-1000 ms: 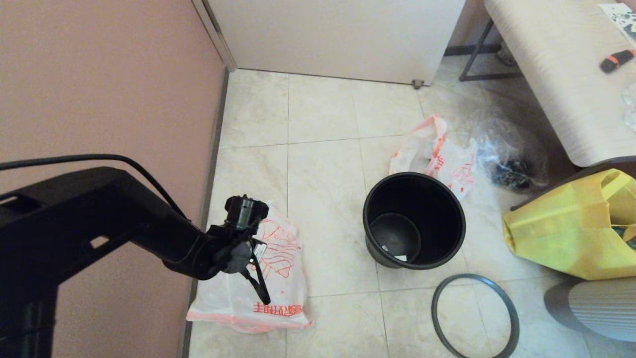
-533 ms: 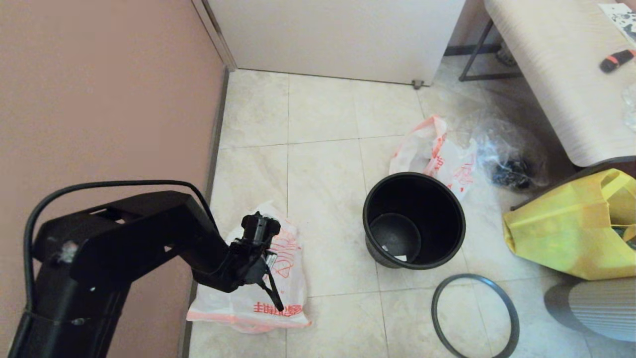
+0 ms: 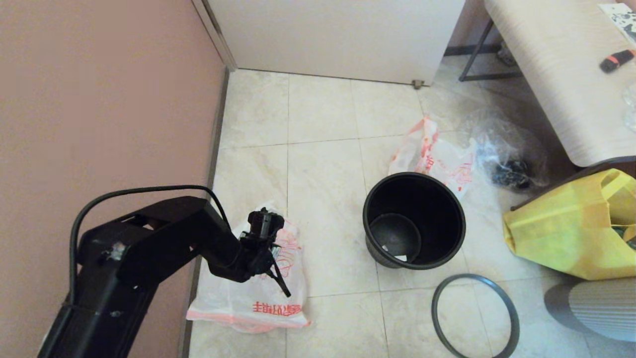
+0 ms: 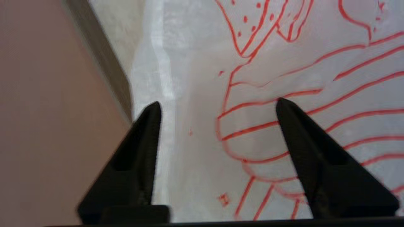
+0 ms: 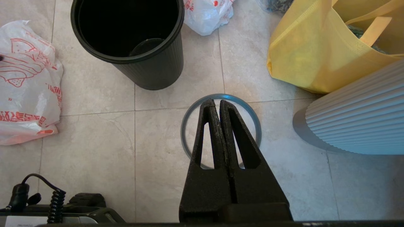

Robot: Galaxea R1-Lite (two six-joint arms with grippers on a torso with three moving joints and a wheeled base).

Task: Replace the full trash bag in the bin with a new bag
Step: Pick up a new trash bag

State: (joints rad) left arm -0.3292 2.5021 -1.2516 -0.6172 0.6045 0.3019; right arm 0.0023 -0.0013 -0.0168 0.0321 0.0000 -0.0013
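Fingers of the left gripper are hanging spread, empty, over the limp white orange-printed plastic new bag, lying at nine o'clock from the round black plastic bin; right gripper is resting clenched.

new bag left of bin, hoop before

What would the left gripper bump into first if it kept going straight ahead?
Probably the new bag: the open left gripper points right at its striped drawing, lying limp on the floor tiles beside the wall.
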